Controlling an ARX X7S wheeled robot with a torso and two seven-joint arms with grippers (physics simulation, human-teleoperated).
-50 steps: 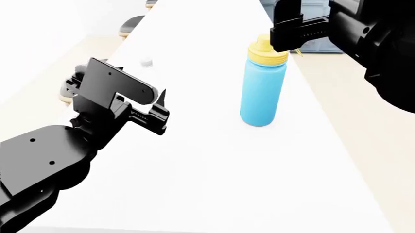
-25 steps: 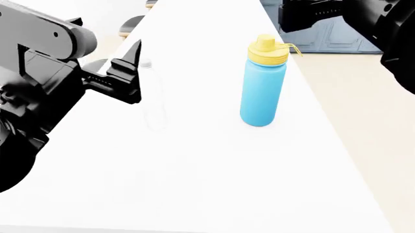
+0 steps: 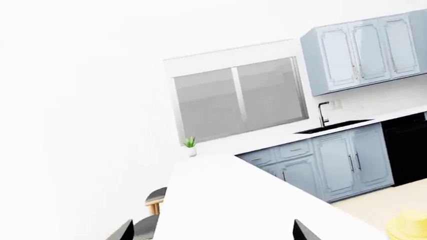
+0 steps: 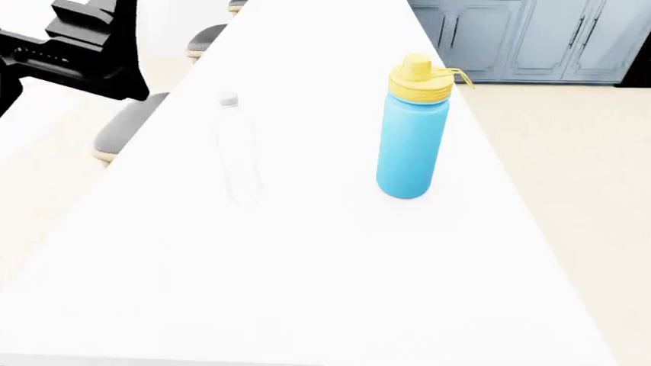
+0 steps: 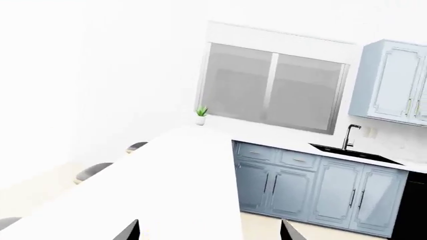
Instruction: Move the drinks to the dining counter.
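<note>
Two drinks stand upright on the long white dining counter (image 4: 305, 274): a sky-blue flask (image 4: 412, 141) with a yellow lid and a slim clear bottle (image 4: 239, 149) to its left. Neither is touched. My left arm's black wrist (image 4: 76, 42) is raised at the upper left, well clear of the clear bottle. In the left wrist view the left gripper (image 3: 213, 234) is open over the counter (image 3: 220, 200), and the flask's yellow lid (image 3: 410, 227) shows at the edge. The right gripper (image 5: 209, 232) is open above the counter (image 5: 167, 195); it is out of the head view.
Grey-cushioned stools (image 4: 127, 126) line the counter's left side. Grey-blue cabinets (image 4: 519, 38) stand beyond the beige floor on the right. A sink with a tap (image 5: 350, 145), a window and a small plant (image 5: 200, 116) are at the far wall.
Both arms rose and drew away from the bottles. The left gripper went from beside the clear bottle up to the left; the right arm left the head view. The bottles stayed put.
</note>
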